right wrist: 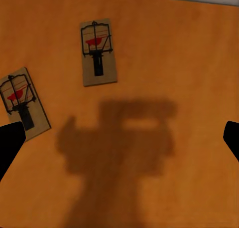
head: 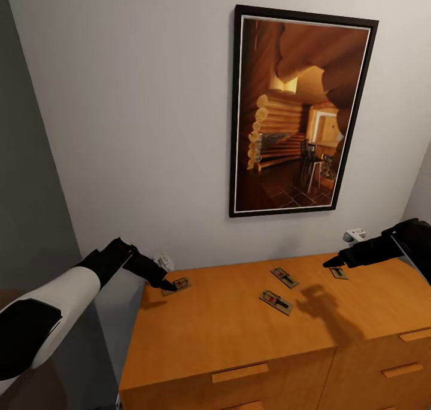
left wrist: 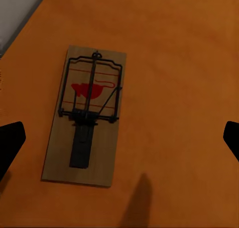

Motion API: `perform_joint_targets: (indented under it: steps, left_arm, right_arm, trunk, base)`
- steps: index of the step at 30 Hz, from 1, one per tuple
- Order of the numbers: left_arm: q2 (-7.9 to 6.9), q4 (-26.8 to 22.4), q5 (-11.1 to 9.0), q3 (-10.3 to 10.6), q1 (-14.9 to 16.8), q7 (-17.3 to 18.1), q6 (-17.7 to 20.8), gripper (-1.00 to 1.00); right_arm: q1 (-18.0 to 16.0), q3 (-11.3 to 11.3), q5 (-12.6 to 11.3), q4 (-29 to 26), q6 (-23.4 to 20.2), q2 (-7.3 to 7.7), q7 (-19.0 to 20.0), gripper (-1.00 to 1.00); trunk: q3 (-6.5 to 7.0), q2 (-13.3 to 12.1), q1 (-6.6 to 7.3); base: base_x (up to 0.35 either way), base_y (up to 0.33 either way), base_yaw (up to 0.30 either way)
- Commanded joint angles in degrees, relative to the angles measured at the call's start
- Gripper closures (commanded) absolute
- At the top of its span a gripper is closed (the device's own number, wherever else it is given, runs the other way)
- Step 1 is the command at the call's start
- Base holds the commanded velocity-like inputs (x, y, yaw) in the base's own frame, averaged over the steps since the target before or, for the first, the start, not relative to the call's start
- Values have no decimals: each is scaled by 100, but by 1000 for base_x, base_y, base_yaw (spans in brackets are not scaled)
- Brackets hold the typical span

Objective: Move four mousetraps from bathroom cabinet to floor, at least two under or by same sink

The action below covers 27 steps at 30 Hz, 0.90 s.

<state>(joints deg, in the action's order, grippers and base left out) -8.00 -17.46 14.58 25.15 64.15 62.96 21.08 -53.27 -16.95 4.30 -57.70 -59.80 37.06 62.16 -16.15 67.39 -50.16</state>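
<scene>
**A:** Start at the left. What is the left arm doing?

**B:** The left gripper (head: 169, 287) hangs over the leftmost mousetrap (head: 178, 286), close to the left end of the cabinet (head: 239, 320) top and near the wall. In the left wrist view its two fingertips (left wrist: 11, 140) sit at the far edges with that mousetrap (left wrist: 87, 117) lying flat between them — spread apart, holding nothing.

**A:** And moving across the top?

**B:** Two more traps lie flat around the middle: the front middle mousetrap (head: 276, 302) nearer the cabinet's front edge, and the back middle mousetrap (head: 284, 277) just behind it, nearer the wall. Both are angled and apart from each other. Above them a framed picture (head: 299, 111) of a log interior hangs on the wall.

**A:** The right side?

**B:** The right gripper (head: 331, 263) hovers above the wood — its shadow (right wrist: 119, 148) falls on the cabinet top, so it is not touching. The rightmost mousetrap (head: 339, 273) lies just under its tip. In the right wrist view the fingertips (right wrist: 10, 143) stand wide apart with bare wood between them, and two traps lie off to one side.

**A:** So all four traps?

**B:** All on the cabinet top, none gripped.
</scene>
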Motion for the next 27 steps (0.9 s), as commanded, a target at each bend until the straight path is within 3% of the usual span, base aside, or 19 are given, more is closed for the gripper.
perform_joint_targets:
  steps: [1, 12, 27]
  left_arm:
    - [0, -14, 36, -19, 1, 29, 59, -100]
    - [-3, -12, 36, -23, 1, 36, 64, -100]
    - [-6, -12, 36, -27, 3, 28, 71, -100]
  right_arm:
    - [-8, -10, 45, -4, -20, 4, 46, -100]
    - [-8, -17, 44, -4, -20, 9, 45, -100]
    - [-8, -15, 44, -4, -20, 10, 48, -100]
  trunk:
    - [-8, 5, 0]
    - [-8, 5, 0]
    - [-277, 607, -330]
  base:
    - [0, 0, 0]
    - [0, 0, 0]
    - [0, 0, 0]
